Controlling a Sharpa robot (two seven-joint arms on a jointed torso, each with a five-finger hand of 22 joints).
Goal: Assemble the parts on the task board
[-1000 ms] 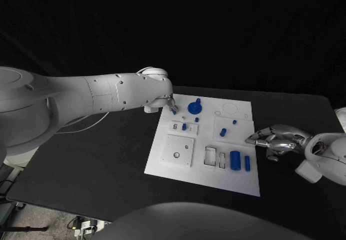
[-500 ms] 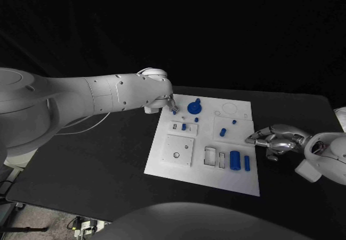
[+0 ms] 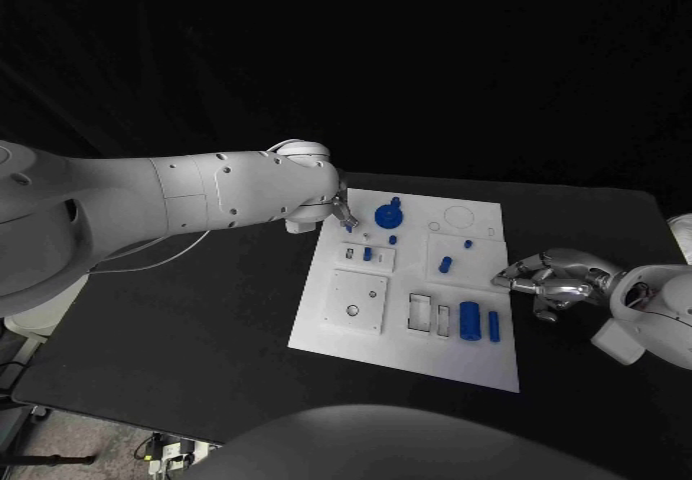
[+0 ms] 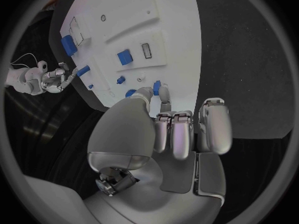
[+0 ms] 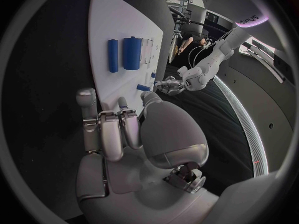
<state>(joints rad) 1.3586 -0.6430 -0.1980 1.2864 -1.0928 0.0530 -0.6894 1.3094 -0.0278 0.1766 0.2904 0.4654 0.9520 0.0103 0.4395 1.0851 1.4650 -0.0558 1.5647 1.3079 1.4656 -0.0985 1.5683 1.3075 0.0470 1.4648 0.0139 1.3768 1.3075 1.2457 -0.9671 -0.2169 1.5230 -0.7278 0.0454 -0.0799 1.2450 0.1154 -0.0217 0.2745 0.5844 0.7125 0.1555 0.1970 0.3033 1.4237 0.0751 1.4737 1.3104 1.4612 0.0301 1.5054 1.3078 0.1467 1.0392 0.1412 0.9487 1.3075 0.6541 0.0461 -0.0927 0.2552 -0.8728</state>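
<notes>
Left hand pinching small blue part over white task board.

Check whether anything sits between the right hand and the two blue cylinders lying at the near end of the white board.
Nothing visible does. The right hand hovers off the white task board's right edge, with bare board between it and the thin blue cylinder and thick blue cylinder.

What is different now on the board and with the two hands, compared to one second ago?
Only a little. The left arm has shifted a little, but its hand is still at the board's far left corner, fingers pinching a small blue part. The right hand stays beside the board's right edge, holding nothing. The left hand has taken that small part and begun to move it; nothing was let go.
</notes>
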